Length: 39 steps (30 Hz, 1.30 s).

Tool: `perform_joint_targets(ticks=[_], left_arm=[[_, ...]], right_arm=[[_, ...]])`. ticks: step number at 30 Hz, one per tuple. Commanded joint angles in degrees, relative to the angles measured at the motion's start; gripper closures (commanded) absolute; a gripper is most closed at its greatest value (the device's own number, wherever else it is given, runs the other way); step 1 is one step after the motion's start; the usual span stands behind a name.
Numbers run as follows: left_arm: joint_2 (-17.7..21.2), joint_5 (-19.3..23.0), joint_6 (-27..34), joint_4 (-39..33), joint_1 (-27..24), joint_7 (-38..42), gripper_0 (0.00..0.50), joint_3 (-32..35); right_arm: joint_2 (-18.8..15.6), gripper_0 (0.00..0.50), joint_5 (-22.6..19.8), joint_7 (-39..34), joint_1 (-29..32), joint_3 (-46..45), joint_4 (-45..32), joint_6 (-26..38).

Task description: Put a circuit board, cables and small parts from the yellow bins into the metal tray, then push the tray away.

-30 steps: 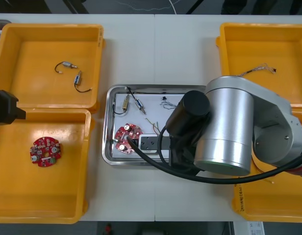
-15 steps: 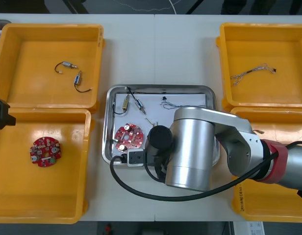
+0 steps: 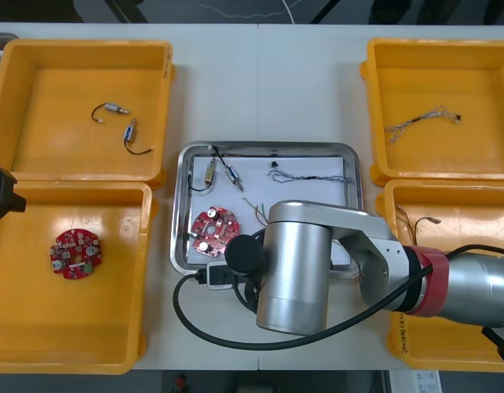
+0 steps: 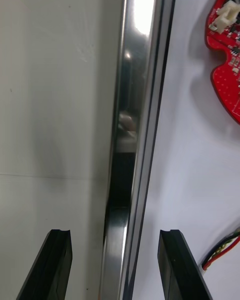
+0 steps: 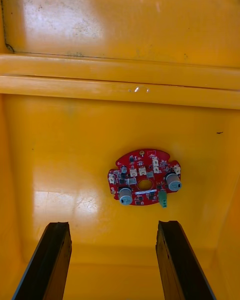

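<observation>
My left claw (image 5: 115, 227) hangs wide open over a bin (image 5: 120, 30), with a red board (image 5: 145, 177) just beyond its fingers. My right claw (image 4: 115, 235), also wide, straddles the tray (image 4: 132, 130) rim: 1 finger over the surface (image 4: 50, 80), 1 over the tray, another board (image 4: 227, 70) beyond it.

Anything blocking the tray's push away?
Nothing visible: the table is bare beyond the metal tray, yellow bins sit to its sides. The right gripper straddles its near rim; the left gripper hangs over a bin.
</observation>
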Motion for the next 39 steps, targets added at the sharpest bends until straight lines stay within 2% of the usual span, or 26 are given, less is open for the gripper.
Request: perform_joint_targets(ticks=[1,8,21,22,23,24,25,29,36,39], left_arm=[[2.6,0.5,0.3,-0.5,0.7,-3.4,0.000,1.1],[2.6,0.5,0.3,-0.5,0.7,-3.4,0.000,1.1],[2.6,0.5,0.3,-0.5,0.7,-3.4,0.000,1.1],[2.6,0.5,0.3,-0.5,0.7,-3.4,0.000,1.1],[2.6,0.5,0.3,-0.5,0.7,-3.4,0.000,1.1],[2.6,0.5,0.3,-0.5,0.7,-3.4,0.000,1.1],[2.6,0.5,0.3,-0.5,0.7,-3.4,0.000,1.1],[2.6,0.5,0.3,-0.5,0.7,-3.4,0.000,1.1],[2.6,0.5,0.3,-0.5,0.7,-3.4,0.000,1.1],[2.6,0.5,0.3,-0.5,0.7,-3.4,0.000,1.1]], right_arm=[[1.3,0.000,0.7,0.4,-1.5,1.2,-0.6,-0.7],[1.4,0.000,1.5,0.8,-1.5,1.7,1.5,-3.0],[1.6,0.010,2.2,0.4,-1.5,1.7,2.1,-3.3],[1.6,0.160,2.2,0.4,-1.5,1.7,2.1,-3.3],[1.6,0.256,2.3,0.3,-1.5,1.7,2.1,-3.3],[1.8,0.436,2.6,0.2,-1.5,1.7,2.1,-3.2],[1.8,0.500,2.7,0.2,-1.5,1.7,2.1,-3.1],[1.8,0.500,3.7,0.1,-1.5,1.7,2.1,-3.1],[1.8,0.500,7.7,0.1,-1.8,1.7,2.1,-3.2],[1.8,0.500,7.9,-0.2,-2.9,1.7,3.4,-3.3]])
